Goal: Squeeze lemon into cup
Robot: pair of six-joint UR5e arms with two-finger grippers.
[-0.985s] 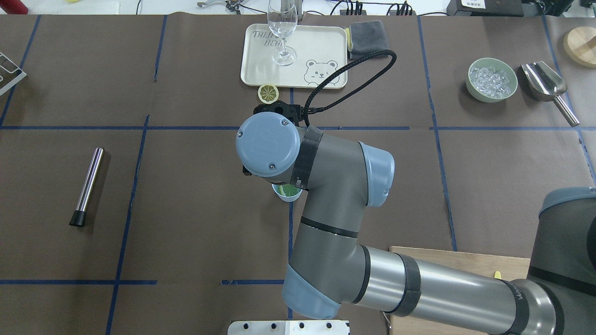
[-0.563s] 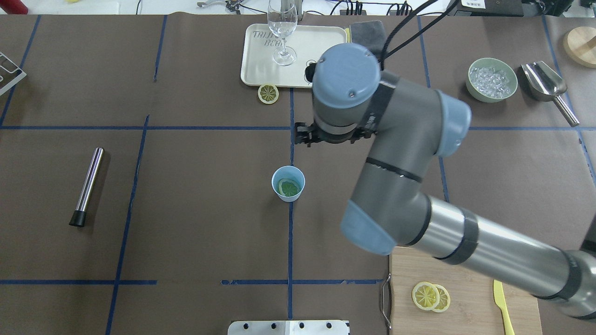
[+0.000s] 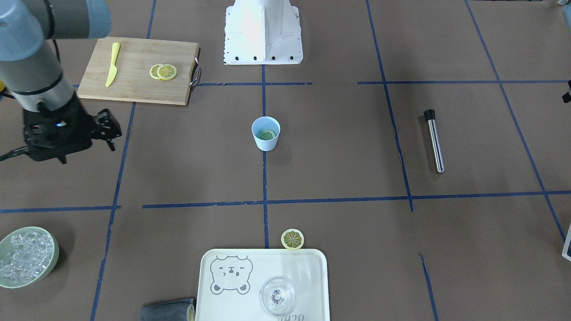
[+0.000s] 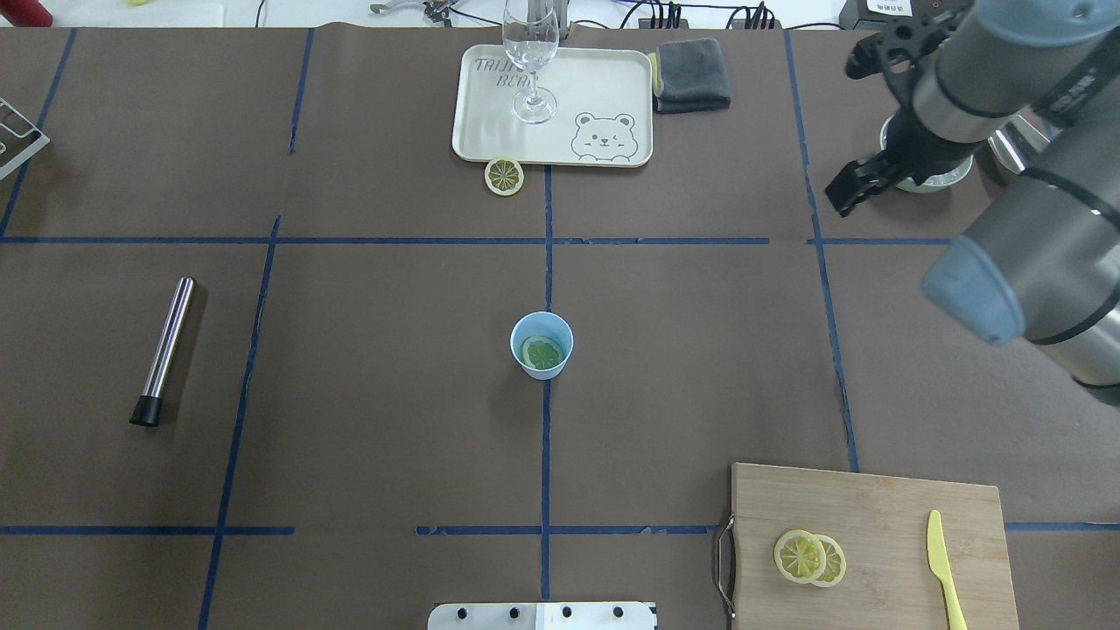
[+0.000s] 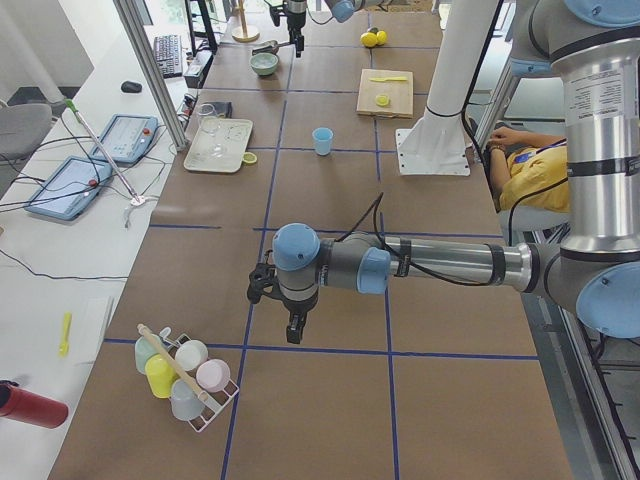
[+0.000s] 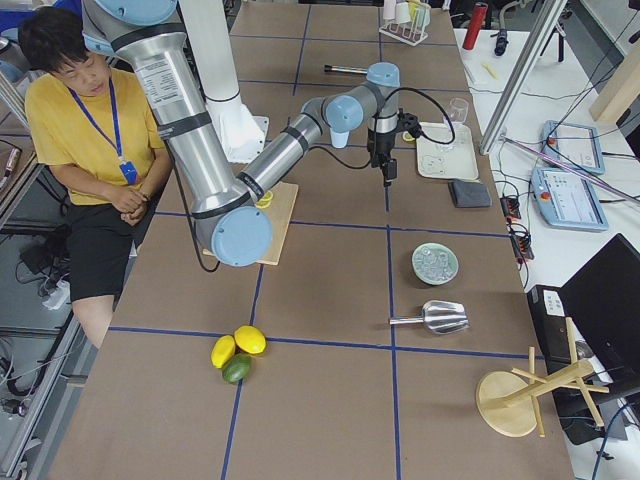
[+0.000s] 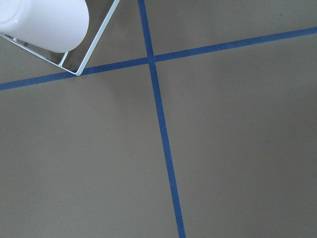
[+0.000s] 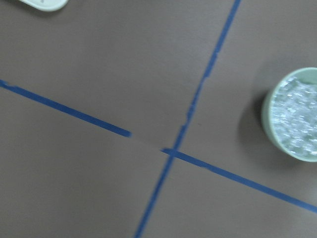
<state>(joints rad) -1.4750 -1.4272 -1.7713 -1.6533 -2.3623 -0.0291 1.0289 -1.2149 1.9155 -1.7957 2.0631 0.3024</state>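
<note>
Right gripper point(image 4: 847, 198) first: hangs raised above the table, fingers down, black and foreshortened, the jaws wide open. Straight below the jaws, brown paper point(image 8: 89, 59) and a crossing of blue tape point(image 8: 171, 151). Nearest the jaws, to the robot's right, a pale-green bowl of ice point(image 8: 270, 106), half hidden behind the wrist in the overhead view. Past the bowl, farther right, a steel scoop point(image 6: 432, 317).

To the robot's left of the jaws and farther out, a folded grey cloth point(image 4: 693, 74). Touching it on the far side, a cream bear tray point(image 4: 604, 83) with a clear stemmed glass point(image 4: 531, 52) upright on it. Against the tray's near edge, a spare slice point(image 4: 505, 175) flat on the paper.

Well apart from the jaws, to the robot's left and closer to the robot, the cup point(image 4: 542, 373), upright on a tape line. Flat inside it, face up and greenish in tint, the lemon point(image 4: 543, 353). Between jaws and cup, only paper and tape lines.

Toward the robot from the jaws, a wooden cutting board point(image 4: 875, 499) bearing two overlapping slices point(image 4: 809, 557) and a yellow knife point(image 4: 943, 569). Farthest left, a steel tube point(image 4: 164, 350) lying flat.

Left gripper point(image 5: 292, 335): seen only from the table's end, pointing down over paper, its jaws wide open too. Near those jaws, a white wire rack point(image 7: 97, 39) with a white beaker point(image 7: 44, 22) in it.
</note>
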